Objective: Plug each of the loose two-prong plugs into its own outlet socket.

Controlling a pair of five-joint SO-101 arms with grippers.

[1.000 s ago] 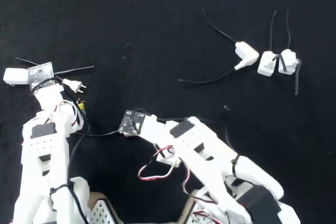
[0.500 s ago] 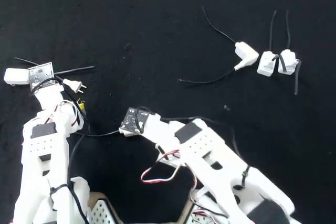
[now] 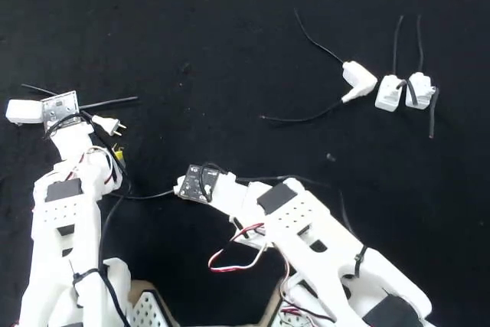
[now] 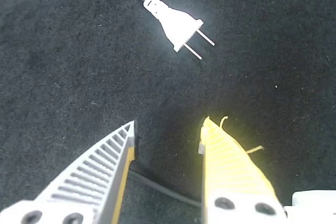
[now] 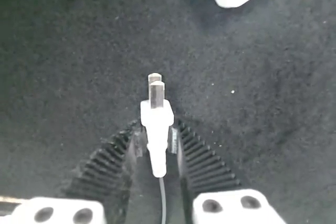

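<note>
A: Right tool (image 5: 155, 129)?
B: Clamped on a white two-prong plug (image 5: 156, 113). Prongs point out past the fingertips, cord trails back between them.
A: Left tool (image 4: 168, 124)?
B: Half open, holding nothing, low over the black counter (image 4: 68, 66). A loose plug (image 4: 176, 23) lies flat just ahead.
A: Sockets?
B: Some white outlet sockets (image 3: 389, 93) sit close to both arms.
</note>
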